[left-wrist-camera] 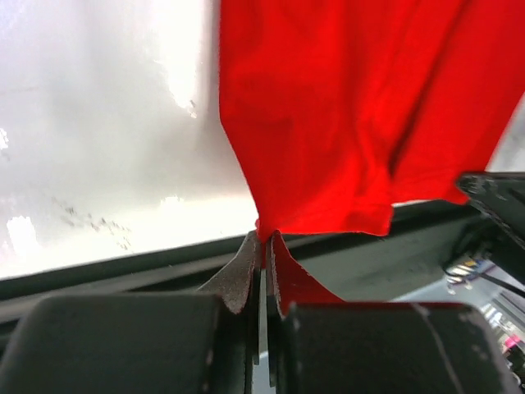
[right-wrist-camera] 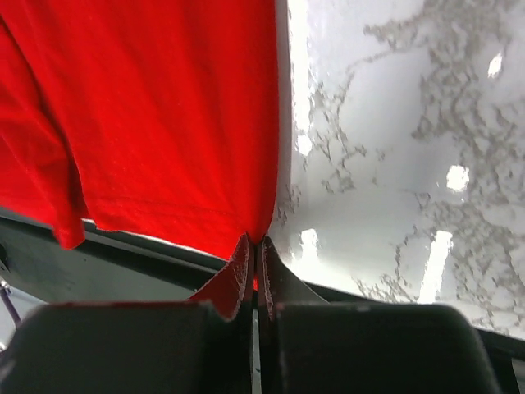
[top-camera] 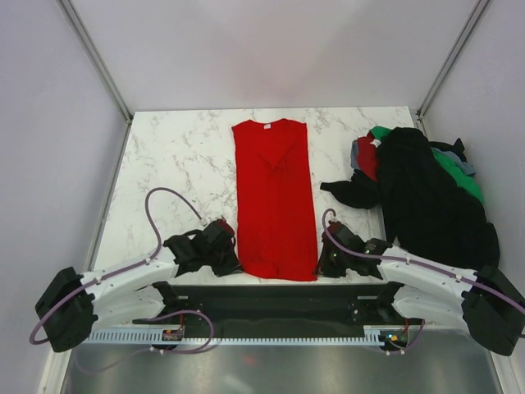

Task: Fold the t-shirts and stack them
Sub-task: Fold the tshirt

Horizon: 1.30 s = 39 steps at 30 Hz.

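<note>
From the top external view, the red t-shirt [top-camera: 275, 197] is lying flat in the middle of the worktop [top-camera: 176, 152] as a long narrow strip. Its collar is pointing to the far side, its small white neck label [top-camera: 265, 127] is showing, and its hem is reaching the near edge. The left end effector [top-camera: 232, 249] is sitting at the near left corner of the hem and the right end effector [top-camera: 326, 261] at the near right corner. Each is touching the cloth. To the right, a pile of t-shirts [top-camera: 426, 197] is resting against the right edge of the worktop. A black one is sprawling on top, with green, dark red and grey-blue cloth peeking out at the far side.

In the left wrist view, the left end effector [left-wrist-camera: 264, 246] is clenching the corner of the red t-shirt [left-wrist-camera: 353, 107]. Its jaws are pressing together with red cloth pinched between them. The cloth is rising from the pinch and spreading over the pale worktop [left-wrist-camera: 107, 123].

In the right wrist view, the right end effector [right-wrist-camera: 256, 246] is likewise gripping the hem corner of the red t-shirt [right-wrist-camera: 156, 107], with the jaws closing tight on a sliver of fabric. The marbled worktop [right-wrist-camera: 394, 123] is showing bare to the right of the shirt's edge.
</note>
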### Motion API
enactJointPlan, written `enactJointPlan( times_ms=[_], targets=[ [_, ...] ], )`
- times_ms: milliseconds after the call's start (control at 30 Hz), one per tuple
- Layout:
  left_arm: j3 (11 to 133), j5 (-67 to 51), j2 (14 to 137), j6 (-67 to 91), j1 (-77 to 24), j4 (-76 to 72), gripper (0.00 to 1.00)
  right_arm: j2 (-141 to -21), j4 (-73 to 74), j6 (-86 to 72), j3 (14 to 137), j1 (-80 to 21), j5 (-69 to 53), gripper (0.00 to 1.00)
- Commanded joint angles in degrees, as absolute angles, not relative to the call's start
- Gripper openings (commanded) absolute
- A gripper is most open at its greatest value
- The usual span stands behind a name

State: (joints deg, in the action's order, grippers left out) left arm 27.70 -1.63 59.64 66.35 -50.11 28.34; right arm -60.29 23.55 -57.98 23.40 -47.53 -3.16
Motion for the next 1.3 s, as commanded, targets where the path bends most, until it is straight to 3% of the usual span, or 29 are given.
enactJointPlan(
  times_ms=[0,200,367,600,1267],
  targets=[
    [31.6,-0.5,53.2,64.4,-50.1,33.8,0.02,-57.4,29.0,-59.9,23.4,-48.3,-5.1,0.0],
    [43.0,3.2,55.1,59.8,-50.1,40.9,0.02,-59.3,38.1,-56.5,37.1,-48.3,4.5,0.0],
    [54.5,8.5,63.1,53.3,-48.6,45.2,0.02,-69.8,42.9,-48.5,55.2,-45.4,10.5,0.0],
    [67.3,4.9,74.4,44.0,-36.9,44.6,0.02,-83.8,43.5,-39.5,73.4,-37.1,10.9,0.0],
    [85.2,-1.9,101.6,33.8,-24.4,39.6,0.02,-104.8,40.2,-31.1,88.2,-28.0,9.6,0.0]
  ],
)
